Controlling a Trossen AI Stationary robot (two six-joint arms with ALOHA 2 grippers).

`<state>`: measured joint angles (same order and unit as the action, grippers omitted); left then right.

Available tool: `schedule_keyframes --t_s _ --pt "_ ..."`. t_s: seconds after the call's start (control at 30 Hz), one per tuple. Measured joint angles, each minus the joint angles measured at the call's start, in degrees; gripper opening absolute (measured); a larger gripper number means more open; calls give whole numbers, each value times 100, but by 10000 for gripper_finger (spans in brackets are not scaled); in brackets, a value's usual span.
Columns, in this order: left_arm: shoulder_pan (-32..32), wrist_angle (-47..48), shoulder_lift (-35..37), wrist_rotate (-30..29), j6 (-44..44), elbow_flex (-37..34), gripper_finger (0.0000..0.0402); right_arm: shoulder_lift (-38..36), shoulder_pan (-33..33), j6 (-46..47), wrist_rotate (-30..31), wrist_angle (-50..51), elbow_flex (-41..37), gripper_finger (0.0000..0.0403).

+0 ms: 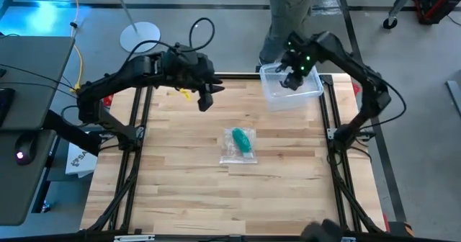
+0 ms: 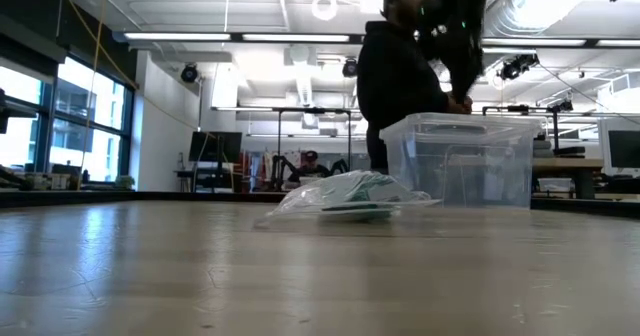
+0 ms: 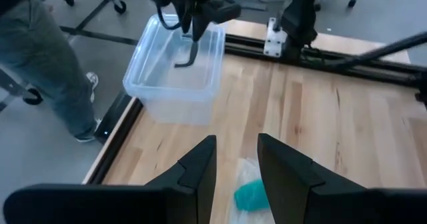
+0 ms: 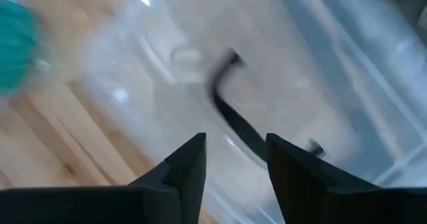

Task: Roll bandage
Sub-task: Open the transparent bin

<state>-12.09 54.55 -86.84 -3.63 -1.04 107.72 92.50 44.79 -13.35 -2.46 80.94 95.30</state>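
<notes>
The bandage [image 1: 242, 138] is a small green roll lying in a crinkly clear plastic bag [image 1: 236, 154] at the middle of the table; it also shows in the low view [image 2: 352, 190] and the left wrist view [image 3: 251, 195]. My left gripper [image 1: 205, 100] hangs open above the far left part of the table, its fingers [image 3: 200, 167] apart with nothing between them. My right gripper [image 1: 291, 82] hangs open over the clear plastic box [image 1: 289, 92] at the far right, pointing down and touching nothing.
A person [image 2: 400, 76] stands just beyond the table's far edge behind the box [image 2: 465, 161]. Black frame rails [image 1: 137, 134] run along the table's left and right sides. Bare wood lies all around the bag, toward the near edge [image 1: 238, 206].
</notes>
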Motion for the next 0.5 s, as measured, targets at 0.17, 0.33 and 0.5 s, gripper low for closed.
schedule_keyframes --t_s 0.17,0.33,0.5 --pt "-122 -419 -231 -10 -163 0 103 450 681 -852 -628 439 -58 133" --pt "-324 -885 -420 8 -236 -2 103 815 874 -1408 -694 417 -58 128" --pt "-530 -984 -469 199 -54 -2 103 1122 887 -1188 -906 508 -48 128"
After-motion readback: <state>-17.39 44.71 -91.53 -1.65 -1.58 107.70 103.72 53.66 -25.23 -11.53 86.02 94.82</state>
